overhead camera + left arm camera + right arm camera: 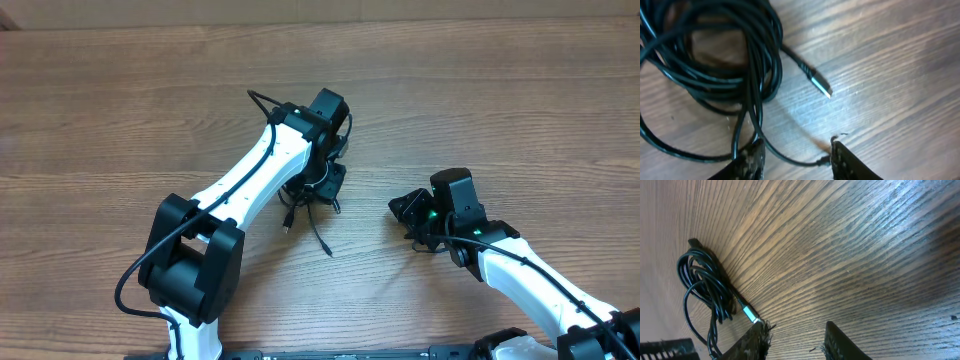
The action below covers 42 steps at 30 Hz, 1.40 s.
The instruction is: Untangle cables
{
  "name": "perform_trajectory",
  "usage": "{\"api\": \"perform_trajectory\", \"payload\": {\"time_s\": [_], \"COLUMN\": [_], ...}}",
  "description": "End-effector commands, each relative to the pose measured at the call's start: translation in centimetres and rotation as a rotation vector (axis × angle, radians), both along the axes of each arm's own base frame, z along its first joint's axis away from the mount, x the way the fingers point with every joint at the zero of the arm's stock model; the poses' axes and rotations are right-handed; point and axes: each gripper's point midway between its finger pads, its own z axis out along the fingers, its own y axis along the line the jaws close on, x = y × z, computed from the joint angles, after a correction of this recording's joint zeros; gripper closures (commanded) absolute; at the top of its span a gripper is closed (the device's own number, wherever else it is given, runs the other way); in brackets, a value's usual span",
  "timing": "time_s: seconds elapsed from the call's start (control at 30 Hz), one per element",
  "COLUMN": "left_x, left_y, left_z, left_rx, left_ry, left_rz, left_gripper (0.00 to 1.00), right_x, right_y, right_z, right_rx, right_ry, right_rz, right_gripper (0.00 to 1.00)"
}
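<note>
- One coiled bunch of cables [771, 55] lies just ahead of your left pincer [795, 150], which stands apart with one strand running through its gap.
- Your right pincer [795, 332] stands apart too, the bunch off to its left.

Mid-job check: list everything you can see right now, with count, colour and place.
cables: one bunch, strands uncountable, black, mid-table; a coil also shows lower left in the right wrist view.
plugs: three, one silver-tipped beside the coil in the left wrist view.
table: one, brown wood, under everything.
left arm: one, white and black, reaching over the bunch.
right arm: one, white and black, right of the bunch.
left gripper: one, black, open above a strand.
right gripper: one, black, open, empty.
</note>
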Motion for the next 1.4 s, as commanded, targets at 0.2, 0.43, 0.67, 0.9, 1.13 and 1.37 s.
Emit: {"api": "perform_trajectory", "payload": {"time_s": [0.2,0.43,0.67,0.9,1.13,1.37], "left_x": [-2.5,-1.5,-1.0,0.7,-0.3,-3.1], "left_y": [2.8,5.9,8.5,10.8,9.0,4.3], "left_z": [-2.7,-3.4,-1.5,1.3,0.7,0.0], "left_rx": [0.115,0.285,0.436,0.582,0.459,0.200], "left_ry": [0.055,-0.026,-0.055,-0.151,-0.064,0.114], "left_rz": [0.003,0.035,0.028,0.105,0.117,0.150], "left_gripper": [0.48,0.36,0.37,0.34,0.19,0.43], "right_x": [0.6,0.6,0.6,0.6,0.6,0.6], "right_y": [0.2,0.2,0.2,0.2,0.2,0.2], "right_z": [0.6,0.6,0.6,0.6,0.6,0.6], "right_rx": [0.000,0.000,0.000,0.000,0.000,0.000], "right_ry": [-0.022,-0.022,-0.022,-0.022,-0.022,-0.022], "right_rz": [-0.003,-0.003,-0.003,-0.003,-0.003,-0.003], "right_gripper": [0.65,0.65,0.65,0.65,0.65,0.65]}}
